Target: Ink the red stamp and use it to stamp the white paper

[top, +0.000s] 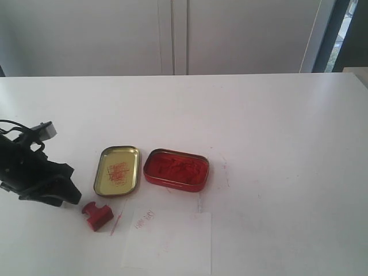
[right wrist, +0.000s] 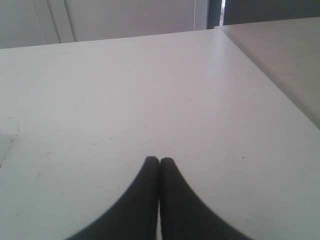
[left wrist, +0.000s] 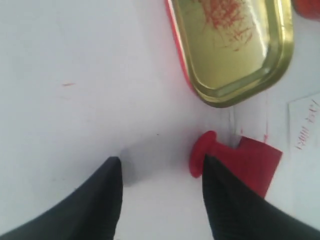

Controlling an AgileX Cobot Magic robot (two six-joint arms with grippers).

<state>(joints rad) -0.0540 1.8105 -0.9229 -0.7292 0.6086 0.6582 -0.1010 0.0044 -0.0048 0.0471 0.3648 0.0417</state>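
Note:
The red stamp (top: 96, 215) lies on its side on the table, its knob pointing toward my left gripper (top: 70, 198). In the left wrist view the left gripper (left wrist: 162, 165) is open with only bare table between its fingers. The red stamp (left wrist: 252, 157) sits just beyond one finger, which covers part of it. The white paper (top: 169, 241) lies flat to the stamp's right, with a faint red mark near its top left corner; its corner (left wrist: 306, 127) shows in the left wrist view. My right gripper (right wrist: 159, 161) is shut over bare table and out of the exterior view.
An open tin of red ink (top: 175, 168) stands behind the paper. Its gold lid (top: 117, 170), smeared with red inside, lies to the tin's left, and the same lid (left wrist: 235, 45) shows just beyond the stamp. Faint red smudges (top: 225, 168) mark the table right of the tin.

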